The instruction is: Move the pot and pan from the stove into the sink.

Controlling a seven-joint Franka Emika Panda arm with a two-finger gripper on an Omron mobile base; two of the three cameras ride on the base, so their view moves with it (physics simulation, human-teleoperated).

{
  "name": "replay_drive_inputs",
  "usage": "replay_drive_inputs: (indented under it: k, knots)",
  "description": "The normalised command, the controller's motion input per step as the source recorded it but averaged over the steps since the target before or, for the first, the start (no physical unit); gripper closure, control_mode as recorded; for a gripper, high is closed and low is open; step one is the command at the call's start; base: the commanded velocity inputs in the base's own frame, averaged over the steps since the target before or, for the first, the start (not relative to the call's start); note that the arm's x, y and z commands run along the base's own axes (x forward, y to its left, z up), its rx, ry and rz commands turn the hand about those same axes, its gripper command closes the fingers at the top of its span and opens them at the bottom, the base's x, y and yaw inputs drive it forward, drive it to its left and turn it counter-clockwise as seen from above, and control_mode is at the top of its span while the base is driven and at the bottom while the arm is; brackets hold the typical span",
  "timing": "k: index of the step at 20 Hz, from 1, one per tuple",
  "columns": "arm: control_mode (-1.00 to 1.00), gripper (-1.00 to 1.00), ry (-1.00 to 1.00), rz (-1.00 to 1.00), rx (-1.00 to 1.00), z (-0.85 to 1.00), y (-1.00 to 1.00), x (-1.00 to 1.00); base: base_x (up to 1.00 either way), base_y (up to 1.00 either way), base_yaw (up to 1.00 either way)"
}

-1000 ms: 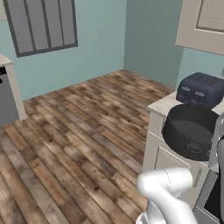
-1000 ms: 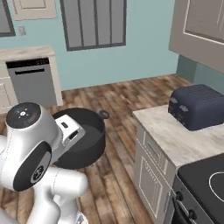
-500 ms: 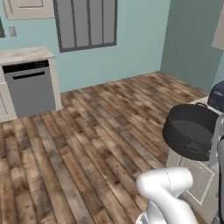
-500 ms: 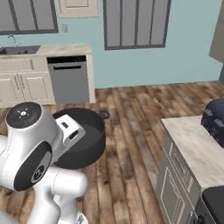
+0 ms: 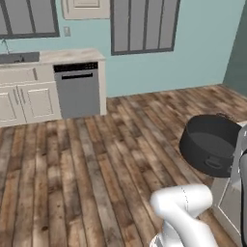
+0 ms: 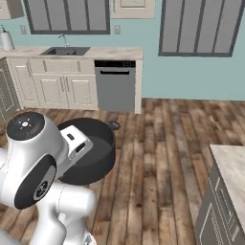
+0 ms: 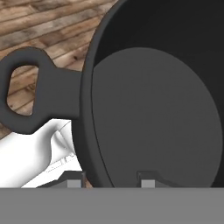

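Wood floor [image 5: 72, 164] open, pot [image 5: 211, 144] aloft

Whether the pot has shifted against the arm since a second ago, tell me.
No. In the right base view the pot sits just where it did beside the arm's white shoulder; only the room behind swung, as the base turned.

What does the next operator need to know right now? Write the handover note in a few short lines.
Gripper: shut on the pot's wall, one finger inside, one outside.
Pot: held up over the wood floor, empty inside.
Sink: across the room in the far counter, beside the dishwasher.
Done: pot lifted and carried.
Left: drive to the sink, set the pot in it, then fetch the pan.
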Motion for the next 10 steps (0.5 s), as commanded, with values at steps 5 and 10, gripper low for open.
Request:
replay_drive_inputs:
  k: [5, 10]
  knots:
    - [1.00, 1.00, 0.00, 0.00, 0.00, 0.00, 0.00, 0.00, -0.17, 0.12, 0.36]
    - [1.00, 1.00, 0.00, 0.00, 0.00, 0.00, 0.00, 0.00, 0.00, 0.00, 0.00]
